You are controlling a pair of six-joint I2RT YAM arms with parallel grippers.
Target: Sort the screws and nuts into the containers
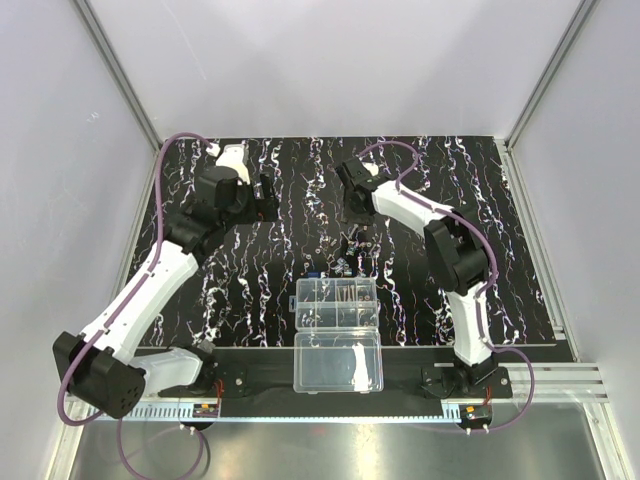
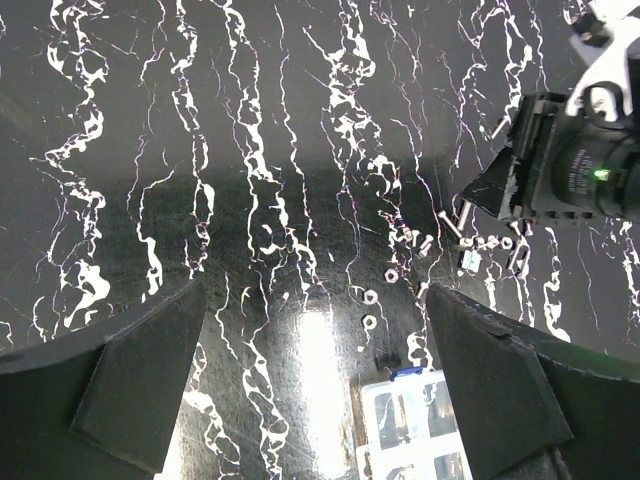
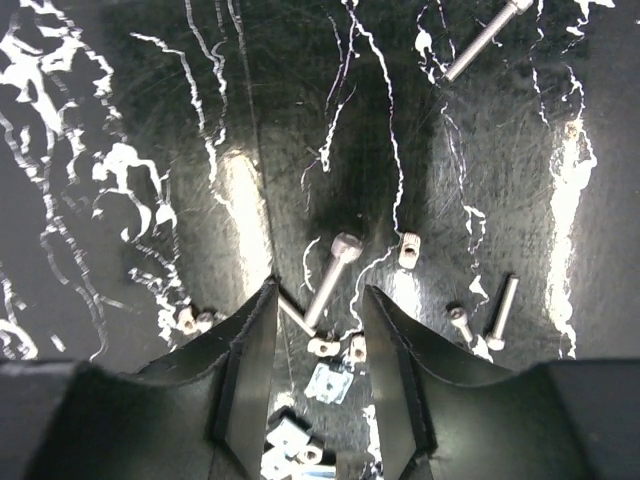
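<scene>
Here's the right gripper (image 3: pixel 318 345) low over the black white-streaked mat (image 3: pixel 120 80), jaws parted and straddling one of the screws (image 3: pixel 330 278); that screw lies flat on the mat between them, head pointing away, and neither pad can be seen pressing on it; nuts (image 3: pixel 408 250) are scattered just beside it, two more sit right at the screw's near end, and other screws lie off to the right and up at the far edge; over on the other side, the left gripper (image 2: pixel 315 390) hangs above the mat with its jaws spread wide, nothing between them; from above, the loose pieces sit just beyond the containers (image 1: pixel 337 303), the clear divided box at the front of the mat between the two arm bases; a few slim dark pieces show in one far compartment; the clear lid (image 1: pixel 338 362) lies folded open on the near side, touching the box
</scene>
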